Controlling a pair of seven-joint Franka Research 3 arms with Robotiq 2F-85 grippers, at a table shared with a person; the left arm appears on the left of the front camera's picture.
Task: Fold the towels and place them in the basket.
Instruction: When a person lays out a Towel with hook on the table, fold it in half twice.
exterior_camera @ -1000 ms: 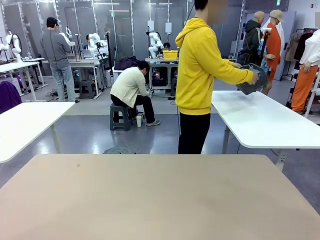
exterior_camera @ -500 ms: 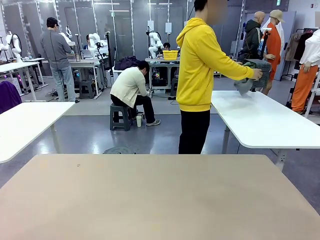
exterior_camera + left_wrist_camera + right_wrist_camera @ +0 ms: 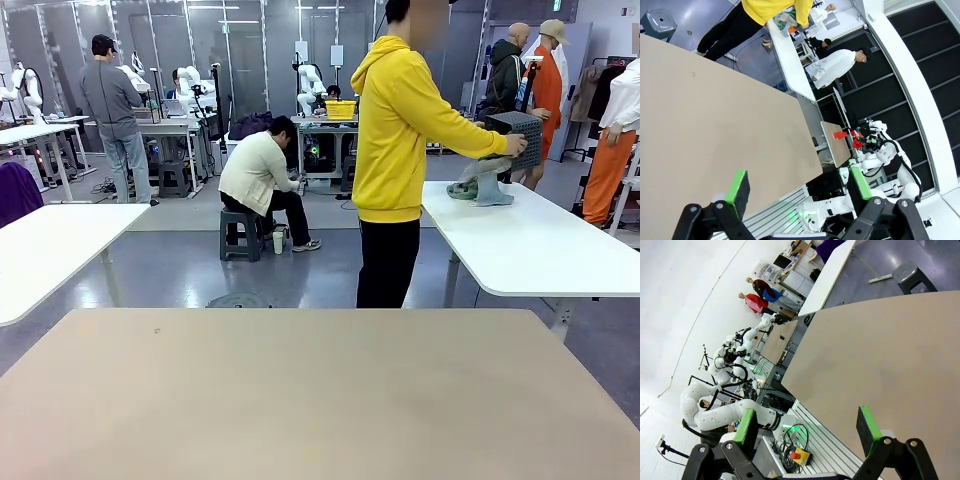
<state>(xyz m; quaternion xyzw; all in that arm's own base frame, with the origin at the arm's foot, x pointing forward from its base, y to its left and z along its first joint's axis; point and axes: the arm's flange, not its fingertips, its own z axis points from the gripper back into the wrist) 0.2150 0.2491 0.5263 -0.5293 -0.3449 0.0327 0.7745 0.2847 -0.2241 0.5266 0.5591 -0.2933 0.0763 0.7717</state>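
Left wrist view: left hand is spread wide open and empty; right hand likewise.
Both are poised by the beige desk; farther off, one basket is held tipped by a person over two towels heaped on a white desk.

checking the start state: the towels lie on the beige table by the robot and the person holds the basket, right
No: the towels lie on the white table beside the person, not on the beige table. The person does hold the basket. The front view shows it.
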